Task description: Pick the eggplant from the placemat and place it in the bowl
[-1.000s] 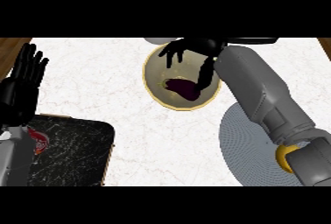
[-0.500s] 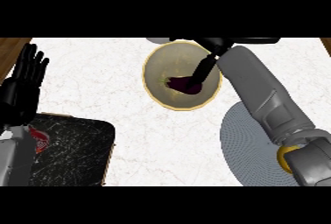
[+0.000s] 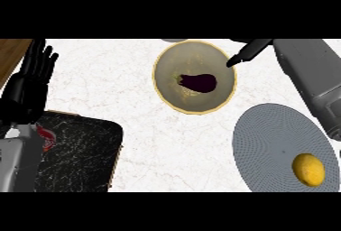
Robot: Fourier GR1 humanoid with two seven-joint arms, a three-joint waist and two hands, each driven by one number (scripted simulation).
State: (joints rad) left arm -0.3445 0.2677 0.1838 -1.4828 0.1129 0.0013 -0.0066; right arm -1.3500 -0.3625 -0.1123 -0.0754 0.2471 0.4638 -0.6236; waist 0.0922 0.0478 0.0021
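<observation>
A dark purple eggplant (image 3: 198, 82) lies inside the pale bowl (image 3: 168, 92) with a yellow rim, at the upper middle of the counter. Nothing holds it. Only a black finger of my right hand (image 3: 244, 53) shows, pointing down at the bowl's right rim from above the bowl; the rest of the hand is out of view past the top. My left hand (image 3: 32, 79) stands open at the left edge, fingers up, resting. A grey round placemat (image 3: 273, 144) lies at the lower right.
A yellow lemon (image 3: 308, 168) sits on the grey placemat's lower right part. A dark marbled board (image 3: 76, 153) lies at the lower left. A strip of wooden surface (image 3: 10, 52) shows at the top left corner. My right forearm (image 3: 313, 72) crosses the right side.
My right hand has let go of the eggplant and risen away toward the upper right, out of the bowl. The eggplant now lies uncovered in the bowl. The left hand has not moved.
</observation>
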